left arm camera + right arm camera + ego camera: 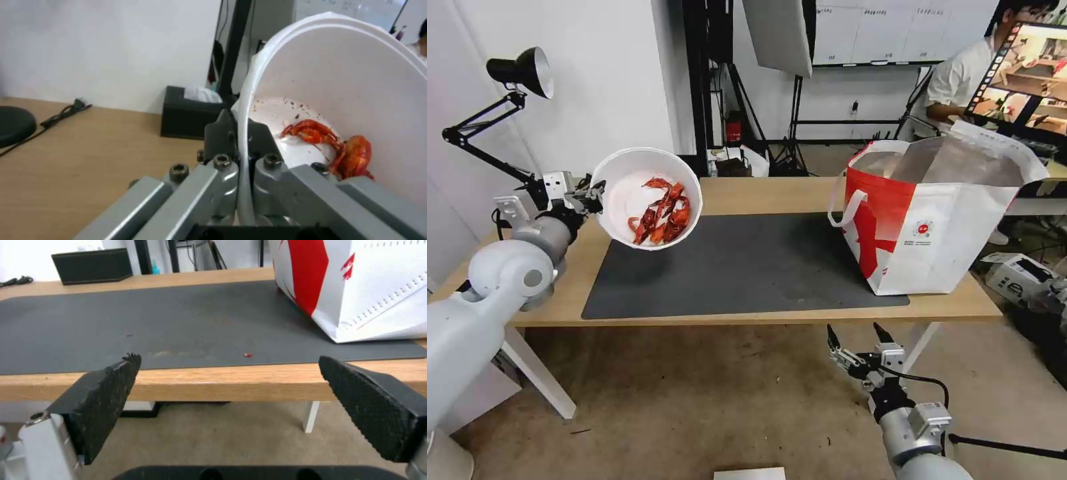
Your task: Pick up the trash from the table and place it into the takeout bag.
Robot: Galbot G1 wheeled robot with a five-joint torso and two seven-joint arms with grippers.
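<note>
One white bowl of red crayfish shells is held off the table by the left pincer, above the table's left end and the left edge of the dark grey mat. The bowl is tilted steeply, its open mouth turned toward the head camera, and the shells are gathered in its lower part. In the left wrist view the left pincer is seen clamped on the thin rim of the bowl, one finger outside the wall and one inside, with the crayfish shells lying just past the inner finger. A black tissue box is seen on the wood behind the bowl, near the wall.

The takeout bag is stood upright on the right end of the table, partly on the mat, its mouth wide open and its foil lining exposed; a white loop handle hangs on its left side. The bag and the bowl are well apart.

The right pincer is held in front of the table's front edge, spread wide and gripping nothing. In the right wrist view its two black ribbed pads are set far apart, with the mat and the takeout bag beyond.
</note>
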